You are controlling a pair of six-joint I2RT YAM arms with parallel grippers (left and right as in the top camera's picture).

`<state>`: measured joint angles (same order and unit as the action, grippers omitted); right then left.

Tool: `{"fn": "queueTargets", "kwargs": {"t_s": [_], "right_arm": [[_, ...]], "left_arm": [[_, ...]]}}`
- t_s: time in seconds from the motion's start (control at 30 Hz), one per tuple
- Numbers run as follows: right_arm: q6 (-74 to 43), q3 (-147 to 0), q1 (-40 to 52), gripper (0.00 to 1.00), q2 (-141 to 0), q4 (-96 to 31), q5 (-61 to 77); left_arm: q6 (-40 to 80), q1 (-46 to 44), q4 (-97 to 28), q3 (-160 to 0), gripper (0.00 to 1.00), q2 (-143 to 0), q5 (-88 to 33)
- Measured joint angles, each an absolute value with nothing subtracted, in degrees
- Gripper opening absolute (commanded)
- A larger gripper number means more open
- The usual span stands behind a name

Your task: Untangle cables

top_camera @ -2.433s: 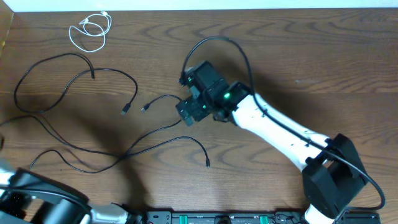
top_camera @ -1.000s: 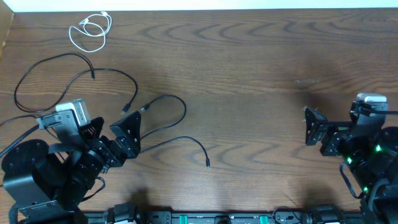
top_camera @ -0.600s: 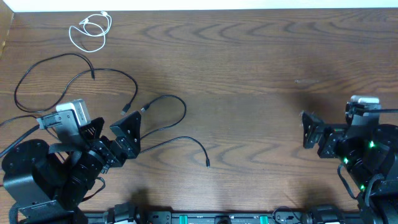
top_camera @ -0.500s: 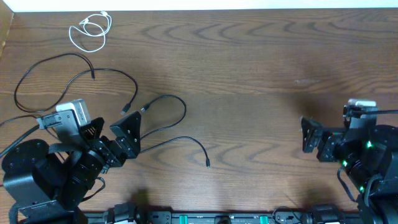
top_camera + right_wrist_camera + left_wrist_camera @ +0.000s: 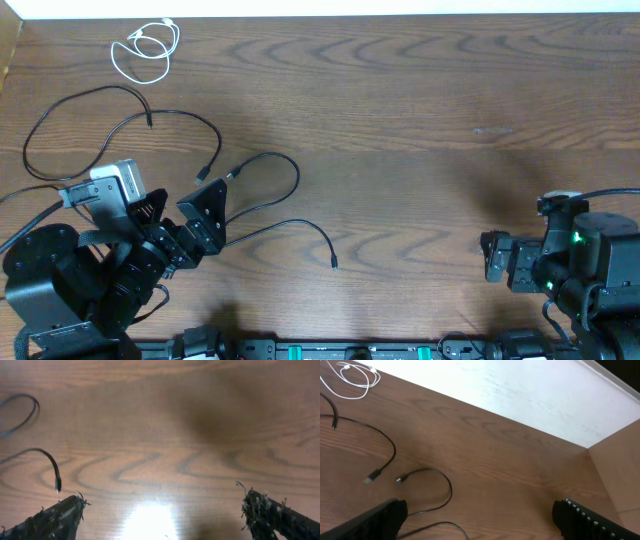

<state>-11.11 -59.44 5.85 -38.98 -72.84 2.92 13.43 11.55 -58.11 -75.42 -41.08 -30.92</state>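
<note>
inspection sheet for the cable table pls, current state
surface: wooden table, no cords on its right half.
job's things: black cords sprawled over the left half, partly hidden; white cord coiled apart in the far left corner.
clutter: nothing seen.
grippers: left gripper open, empty, above the black cords; right gripper open, empty, over bare wood.
cables: robot lead at near right, clear of the cords.
surroundings: white surface beyond the far edge.
</note>
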Motion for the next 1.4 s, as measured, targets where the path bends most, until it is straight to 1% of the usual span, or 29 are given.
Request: {"fn": "queueTargets", "kwargs": {"t_s": [0.2, 0.43, 0.6, 0.87, 1.0, 1.2, 1.4], "right_arm": [[-11.09, -59.44, 5.85, 0.99, -38.98, -74.98, 2.55], [-8.75, -58.54, 5.67, 0.99, -38.81, -68.31, 1.48], [-2.52, -50.37, 4.93, 0.99, -34.63, -53.52, 1.48], [7.01, -29.36, 6.35, 0.99, -20.27, -26.81, 1.15], [8.99, -19.88, 6.33, 0.99, -14.11, -15.73, -0.38], [8.88, -8.40, 5.82, 0.99, -7.16, -5.23, -2.24], [6.90, -2.61, 4.80, 0.99, -2.98, -3.25, -3.51]], "left_arm": [[13.43, 11.55, -58.08, -75.42, 0.98, -41.08, -30.92], [13.43, 11.55, -58.08, -75.42, 0.98, -41.08, -30.92], [13.41, 11.55, -58.08, -75.42, 0.98, -41.08, -30.89], [13.41, 11.55, -58.08, -75.42, 0.98, -41.08, -30.87], [13.43, 11.55, -58.08, -75.42, 0.98, -41.10, -30.87], [13.43, 11.55, -58.08, -75.42, 0.98, -41.10, -30.87], [13.43, 11.55, -58.11, -75.42, 0.98, -41.08, -30.89]]}}
